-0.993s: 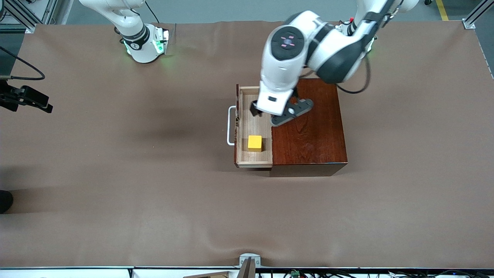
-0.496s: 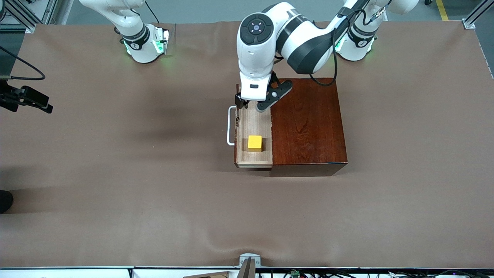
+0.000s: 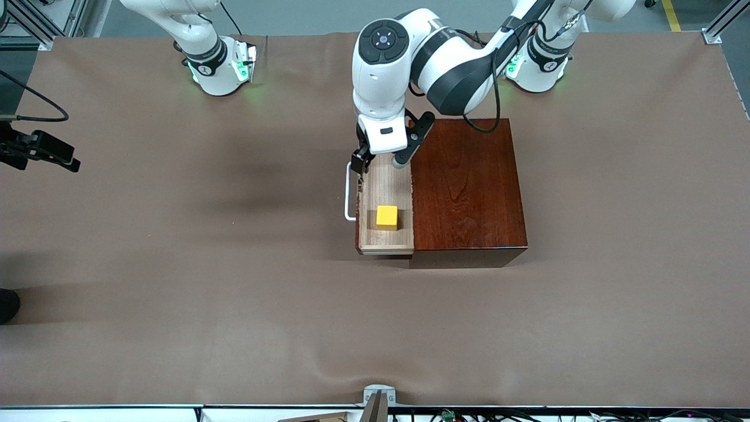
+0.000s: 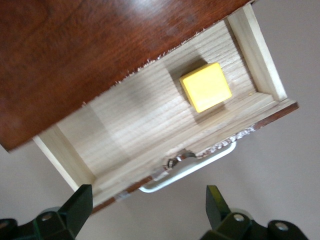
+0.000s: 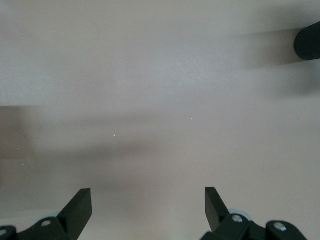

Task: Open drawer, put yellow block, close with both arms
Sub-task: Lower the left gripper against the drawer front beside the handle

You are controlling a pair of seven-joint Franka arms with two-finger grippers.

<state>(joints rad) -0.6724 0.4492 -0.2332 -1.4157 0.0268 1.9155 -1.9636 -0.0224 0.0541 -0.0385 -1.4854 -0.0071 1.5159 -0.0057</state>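
The dark reddish wooden box point(image 3: 469, 187) stands mid-table with its drawer point(image 3: 384, 187) pulled out toward the right arm's end. The yellow block point(image 3: 387, 216) lies in the pale tray point(image 4: 125, 130), in the part nearer the front camera, also seen as the cube point(image 4: 205, 86). The white handle point(image 3: 350, 190) point(image 4: 190, 167) runs along the drawer front. My left gripper point(image 3: 379, 161) point(image 4: 149, 205) hangs open over the drawer's farther end by the handle, holding nothing. My right gripper point(image 5: 148, 202) is open over bare cloth; the right arm waits.
Brown cloth point(image 3: 234, 293) covers the whole table, with slight wrinkles near the front edge. My black right gripper juts in at the right arm's end. A dark rounded thing point(image 3: 7, 305) sits at that same edge, nearer the camera.
The left arm swung from over the box top and drawer toward the handle end and came lower. The yellow block, the drawer and the right arm stayed still.
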